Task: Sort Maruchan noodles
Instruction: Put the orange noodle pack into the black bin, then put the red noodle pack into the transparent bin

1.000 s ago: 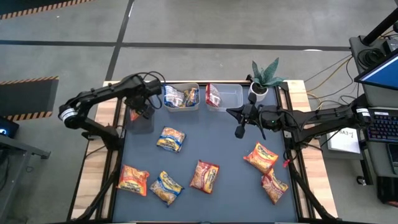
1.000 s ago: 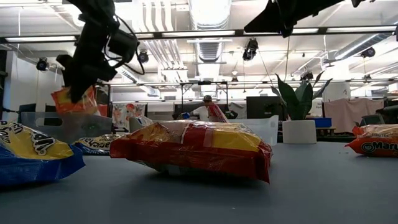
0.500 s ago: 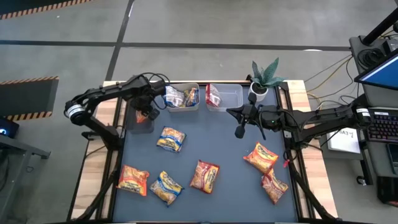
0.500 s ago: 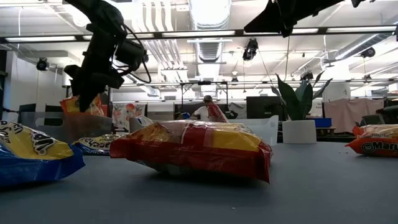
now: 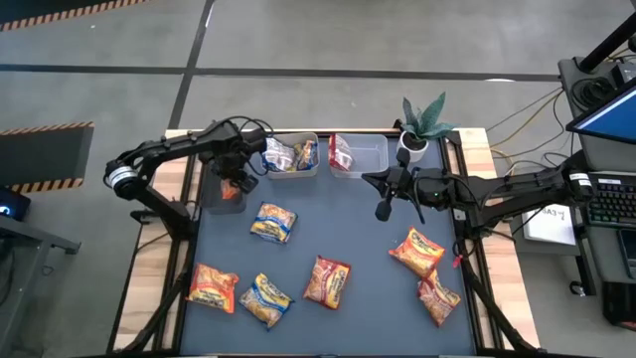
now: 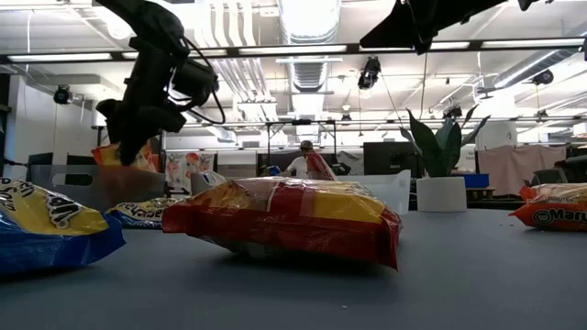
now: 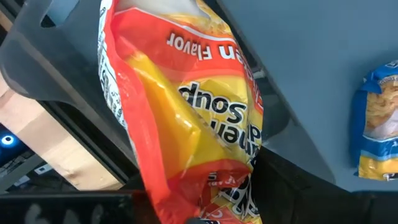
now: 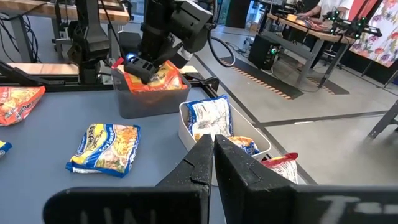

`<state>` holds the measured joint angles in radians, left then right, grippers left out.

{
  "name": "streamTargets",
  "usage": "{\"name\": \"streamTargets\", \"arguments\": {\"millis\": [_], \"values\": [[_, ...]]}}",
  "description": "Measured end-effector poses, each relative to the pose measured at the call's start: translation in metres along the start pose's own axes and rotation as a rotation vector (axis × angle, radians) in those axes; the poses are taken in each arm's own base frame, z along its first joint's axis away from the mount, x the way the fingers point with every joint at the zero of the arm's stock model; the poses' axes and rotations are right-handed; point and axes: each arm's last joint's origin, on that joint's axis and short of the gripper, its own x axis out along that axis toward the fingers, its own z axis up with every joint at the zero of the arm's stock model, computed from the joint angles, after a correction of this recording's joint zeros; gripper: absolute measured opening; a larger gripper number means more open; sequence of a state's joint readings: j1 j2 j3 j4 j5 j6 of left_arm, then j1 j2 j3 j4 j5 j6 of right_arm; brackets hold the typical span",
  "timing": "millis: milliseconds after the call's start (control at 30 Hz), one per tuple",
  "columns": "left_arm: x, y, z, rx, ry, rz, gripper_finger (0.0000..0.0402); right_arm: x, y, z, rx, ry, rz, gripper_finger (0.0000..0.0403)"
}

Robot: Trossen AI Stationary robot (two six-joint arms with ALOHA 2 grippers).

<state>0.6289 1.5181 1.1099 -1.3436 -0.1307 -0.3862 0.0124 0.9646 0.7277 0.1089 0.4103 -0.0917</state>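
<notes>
From above, the left gripper [image 5: 231,186] pinches a crinkly red-orange noodle packet [image 5: 229,190] over a dark tub [image 5: 212,198]. The left wrist view shows the packet's [image 7: 186,118] glossy wrinkled film. Well right of the tub, the right gripper [image 5: 383,211] hovers closed and empty.

Left claw [image 5: 231,186] fingertips behind packet [image 7: 186,124]

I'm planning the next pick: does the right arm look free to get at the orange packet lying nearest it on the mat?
Probably yes. The right gripper is shut and empty, hanging above bare mat, and the orange packet lies uncovered, with nothing between them.
</notes>
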Motion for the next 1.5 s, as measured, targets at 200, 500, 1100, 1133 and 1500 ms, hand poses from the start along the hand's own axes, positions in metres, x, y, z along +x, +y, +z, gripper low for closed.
{"name": "streamTargets", "arguments": {"millis": [200, 500, 1100, 1133, 1500], "values": [[0.000, -0.001, 0.001, -0.007, -0.014, -0.006, 0.0125, 0.000, 0.000, 0.000, 0.001, 0.000, 0.000, 0.0009], [0.000, 0.000, 0.002, -0.018, -0.024, 0.008, 0.0140, 0.000, 0.000, 0.000, 0.002, 0.000, 0.000, 0.0009], [-0.021, -0.002, 0.013, -0.009, -0.139, -0.036, 0.0215, 0.000, 0.000, 0.000, 0.002, 0.000, -0.001, 0.0009], [-0.026, -0.002, 0.014, -0.007, -0.155, -0.042, 0.0215, 0.000, 0.000, 0.000, 0.002, 0.000, -0.001, 0.0009], [-0.109, -0.063, -0.027, 0.253, -0.647, -0.248, 0.0215, 0.000, 0.000, 0.000, -0.024, 0.001, -0.001, 0.0009]]}}
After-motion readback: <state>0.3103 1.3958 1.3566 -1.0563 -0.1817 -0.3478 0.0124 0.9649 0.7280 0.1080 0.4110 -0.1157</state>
